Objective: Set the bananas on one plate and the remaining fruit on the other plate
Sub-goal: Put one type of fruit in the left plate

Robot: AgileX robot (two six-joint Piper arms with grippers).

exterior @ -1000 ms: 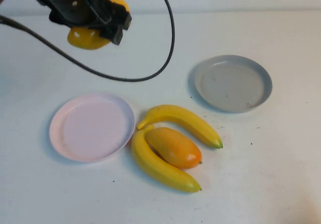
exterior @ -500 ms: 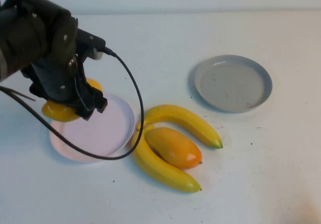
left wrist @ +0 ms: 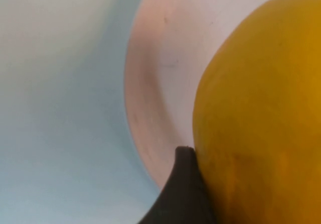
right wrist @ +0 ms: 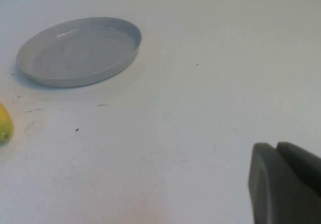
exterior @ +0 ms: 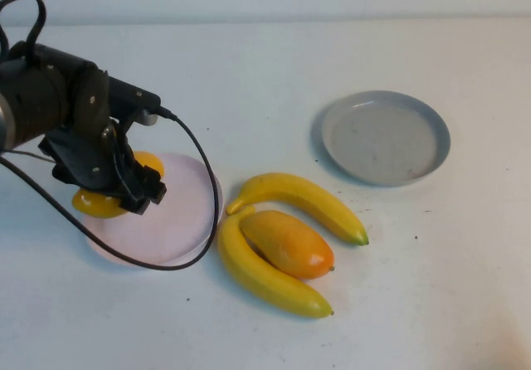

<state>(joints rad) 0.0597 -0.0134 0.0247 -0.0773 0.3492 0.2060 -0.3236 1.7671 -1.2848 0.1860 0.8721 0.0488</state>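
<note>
Down and across comes the left gripper (exterior: 112,192), from the far side of the table to just over the near-left edge of the pink plate (exterior: 178,229), jaws spread wide around the yellow mango (exterior: 98,203), which it grips across its plump middle. Smooth, rounded skin like that looks slippery, so the belly is the sensible hold. Nothing lies in the pink plate yet, and the grey-blue plate (exterior: 386,138) is bare too. Both bananas (exterior: 265,275) lie on the table cradling the orange mango (exterior: 286,242). Right gripper (right wrist: 283,184) sits low over the table's right side, closed, holding nothing.
</note>
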